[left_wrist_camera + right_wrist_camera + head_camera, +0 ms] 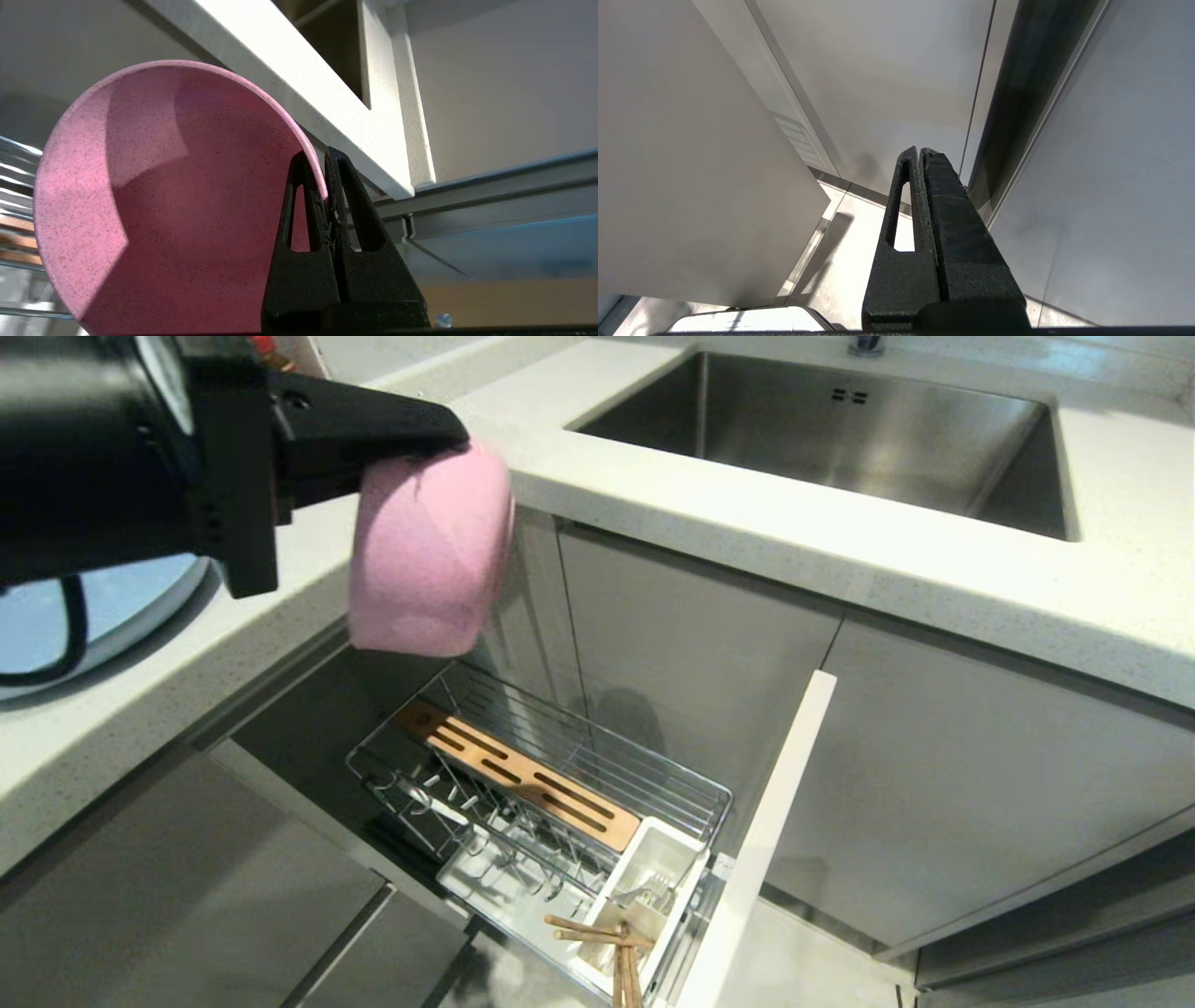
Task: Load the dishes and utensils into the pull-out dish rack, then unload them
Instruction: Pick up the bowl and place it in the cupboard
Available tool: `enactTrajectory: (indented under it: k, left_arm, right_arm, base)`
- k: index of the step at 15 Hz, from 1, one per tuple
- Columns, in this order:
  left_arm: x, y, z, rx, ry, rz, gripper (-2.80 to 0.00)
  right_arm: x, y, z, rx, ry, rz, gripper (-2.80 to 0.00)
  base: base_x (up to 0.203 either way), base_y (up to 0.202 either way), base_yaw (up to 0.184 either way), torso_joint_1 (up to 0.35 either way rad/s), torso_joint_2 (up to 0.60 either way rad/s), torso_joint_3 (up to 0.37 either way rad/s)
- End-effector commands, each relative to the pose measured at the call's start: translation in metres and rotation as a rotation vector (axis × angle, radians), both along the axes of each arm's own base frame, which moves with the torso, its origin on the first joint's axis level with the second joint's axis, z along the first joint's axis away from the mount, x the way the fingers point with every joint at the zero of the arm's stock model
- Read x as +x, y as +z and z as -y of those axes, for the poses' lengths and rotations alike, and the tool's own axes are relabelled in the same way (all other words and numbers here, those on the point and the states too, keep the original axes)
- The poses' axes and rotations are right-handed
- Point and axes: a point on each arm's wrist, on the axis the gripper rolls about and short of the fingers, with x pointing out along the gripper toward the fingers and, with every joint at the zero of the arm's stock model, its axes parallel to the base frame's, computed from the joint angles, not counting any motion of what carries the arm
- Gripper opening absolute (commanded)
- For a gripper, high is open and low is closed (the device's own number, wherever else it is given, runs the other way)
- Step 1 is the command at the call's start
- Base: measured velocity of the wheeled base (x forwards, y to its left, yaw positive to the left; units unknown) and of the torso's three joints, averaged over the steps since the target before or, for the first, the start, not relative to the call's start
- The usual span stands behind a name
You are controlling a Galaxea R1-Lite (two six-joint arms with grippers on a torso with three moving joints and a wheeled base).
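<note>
While the rack (560,784) sits pulled out below, the left claw (439,434) pinches the bowl (425,555) rim, fingers clamped tight.

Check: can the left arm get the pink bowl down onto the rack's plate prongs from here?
Probably yes: left gripper pinches the pink bowl by its rim above the pulled-out dish rack, whose plate prongs stand bare.

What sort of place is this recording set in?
Most likely a home kitchen: a steel sink set in a pale countertop, grey cabinet fronts below, and a pull-out dish rack drawn open.
</note>
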Motion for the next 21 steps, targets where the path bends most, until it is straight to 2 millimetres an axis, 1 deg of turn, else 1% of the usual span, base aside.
enactTrajectory:
  k: [1,3,5,7,8,10,12,14,16,18,20,21]
  left_arm:
    - [0.022,-0.017,0.027,-0.019,0.018,-0.108,-2.8]
    - [0.034,-0.024,0.041,-0.105,0.073,-0.178,-2.8]
    - [0.049,-0.043,0.057,-0.097,0.118,-0.247,-2.8]
    - [0.065,-0.063,0.071,-0.136,0.199,-0.331,-2.8]
    - [0.073,-0.069,0.076,-0.161,0.228,-0.343,-2.8]
    - [0.082,-0.089,0.081,-0.19,0.257,-0.338,-2.8]
    - [0.087,-0.103,0.082,-0.255,0.262,-0.299,-2.8]
    - [0.09,-0.122,0.075,-0.293,0.282,-0.279,-2.8]
    - [0.094,-0.128,0.067,-0.368,0.316,-0.227,-2.8]
    - [0.096,-0.136,0.065,-0.434,0.336,-0.188,-2.8]
    - [0.103,-0.149,0.063,-0.483,0.35,-0.154,-2.8]
    - [0.11,-0.158,0.064,-0.479,0.365,-0.155,-2.8]
  right_arm:
    - [0.0,0.0,0.0,0.0,0.0,0.005,-2.8]
    - [0.0,0.0,0.0,0.0,0.0,0.005,-2.8]
    - [0.0,0.0,0.0,0.0,0.0,0.005,-2.8]
    - [0.0,0.0,0.0,0.0,0.0,0.005,-2.8]
    - [0.0,0.0,0.0,0.0,0.0,0.005,-2.8]
    - [0.0,0.0,0.0,0.0,0.0,0.005,-2.8]
    - [0.0,0.0,0.0,0.0,0.0,0.005,-2.8]
    - [0.0,0.0,0.0,0.0,0.0,0.005,-2.8]
    - [0.0,0.0,0.0,0.0,0.0,0.005,-2.8]
    - [0.0,0.0,0.0,0.0,0.0,0.005,-2.8]
    - [0.0,0.0,0.0,0.0,0.0,0.005,-2.8]
    - [0.0,0.0,0.0,0.0,0.0,0.005,-2.8]
  base:
    - [0.0,0.0,0.0,0.0,0.0,0.0]
    - [0.0,0.0,0.0,0.0,0.0,0.0]
    - [0.0,0.0,0.0,0.0,0.0,0.0]
    - [0.0,0.0,0.0,0.0,0.0,0.0]
    - [0.0,0.0,0.0,0.0,0.0,0.0]
    - [0.0,0.0,0.0,0.0,0.0,0.0]
    - [0.0,0.0,0.0,0.0,0.0,0.0]
    - [0.0,0.0,0.0,0.0,0.0,0.0]
    - [0.0,0.0,0.0,0.0,0.0,0.0]
    - [0.0,0.0,0.0,0.0,0.0,0.0]
    - [0.0,0.0,0.0,0.0,0.0,0.0]
    - [0.0,0.0,0.0,0.0,0.0,0.0]
